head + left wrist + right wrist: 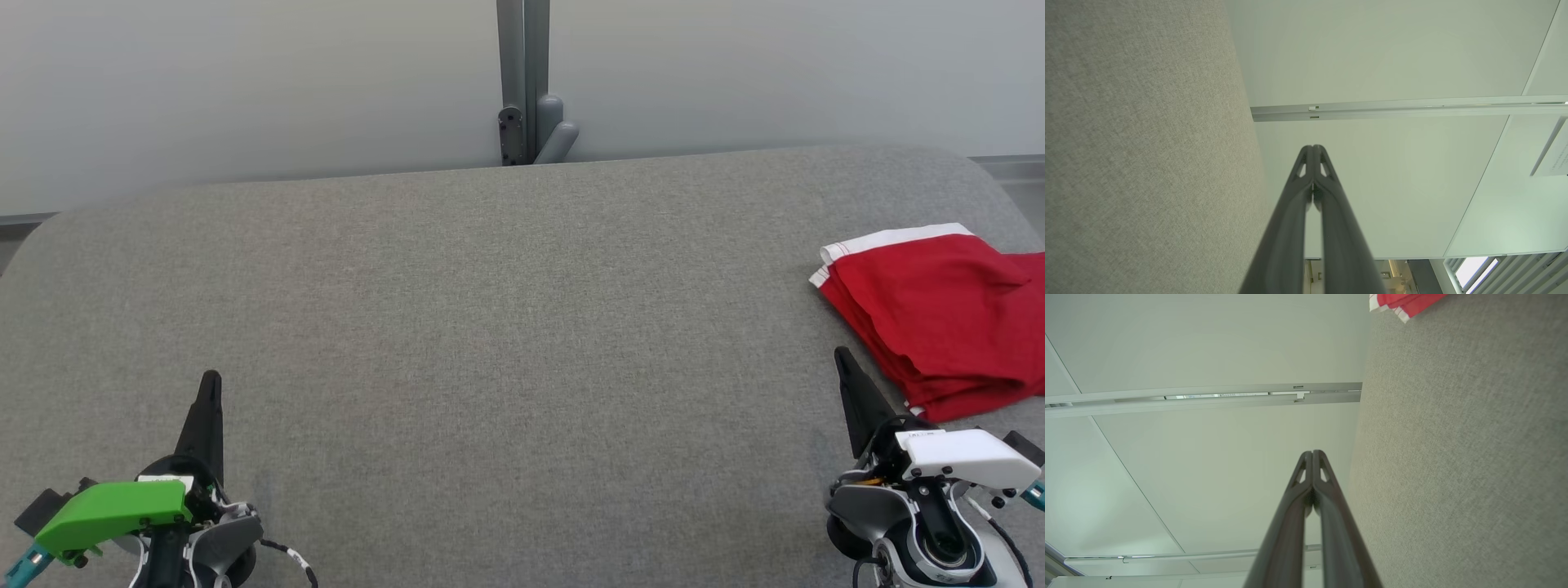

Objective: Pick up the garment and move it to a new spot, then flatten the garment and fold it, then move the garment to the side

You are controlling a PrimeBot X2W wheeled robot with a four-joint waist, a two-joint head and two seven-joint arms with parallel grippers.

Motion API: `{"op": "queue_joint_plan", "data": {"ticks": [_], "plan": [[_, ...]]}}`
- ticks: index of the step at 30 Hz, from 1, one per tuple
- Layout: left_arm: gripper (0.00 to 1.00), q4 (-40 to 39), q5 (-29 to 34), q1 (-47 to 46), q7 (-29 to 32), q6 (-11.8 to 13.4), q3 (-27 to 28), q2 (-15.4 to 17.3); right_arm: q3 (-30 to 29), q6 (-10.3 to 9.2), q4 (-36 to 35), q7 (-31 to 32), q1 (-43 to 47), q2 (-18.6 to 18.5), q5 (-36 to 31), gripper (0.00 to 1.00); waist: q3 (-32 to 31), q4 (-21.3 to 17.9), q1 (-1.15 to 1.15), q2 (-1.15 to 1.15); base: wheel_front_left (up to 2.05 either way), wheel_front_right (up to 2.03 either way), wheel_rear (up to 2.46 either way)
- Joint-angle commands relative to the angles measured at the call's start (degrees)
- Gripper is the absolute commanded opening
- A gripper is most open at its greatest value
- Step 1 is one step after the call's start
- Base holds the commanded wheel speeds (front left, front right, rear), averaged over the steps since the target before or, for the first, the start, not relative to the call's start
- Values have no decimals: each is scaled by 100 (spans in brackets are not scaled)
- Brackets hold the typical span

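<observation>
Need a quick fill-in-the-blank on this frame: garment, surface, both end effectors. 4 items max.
1. The garment is ____ with a white edge band.
2. It lies folded on the robot's ____ side of the grey fabric surface.
3. The right end effector has its fingers ____ and holds nothing.
4. The left end effector is ____ from the garment than the right one.

Missing words: red; right; shut; farther.
</observation>
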Motion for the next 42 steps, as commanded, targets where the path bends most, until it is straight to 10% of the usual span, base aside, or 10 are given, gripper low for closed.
{"op": "queue_joint_plan", "data": {"ticks": [1, 42], "plan": [[0, -3, 5, -80, 25, -18, 31, 5, 2, 2, 5, 17, -32, -28, 40, 0, 0, 0, 0, 27, 0, 0, 0], [0, -3, 10, -79, 23, -18, 35, 3, 2, 2, 5, 17, -32, -28, 40, 0, 0, 0, 0, 27, 0, 0, 0]]}}
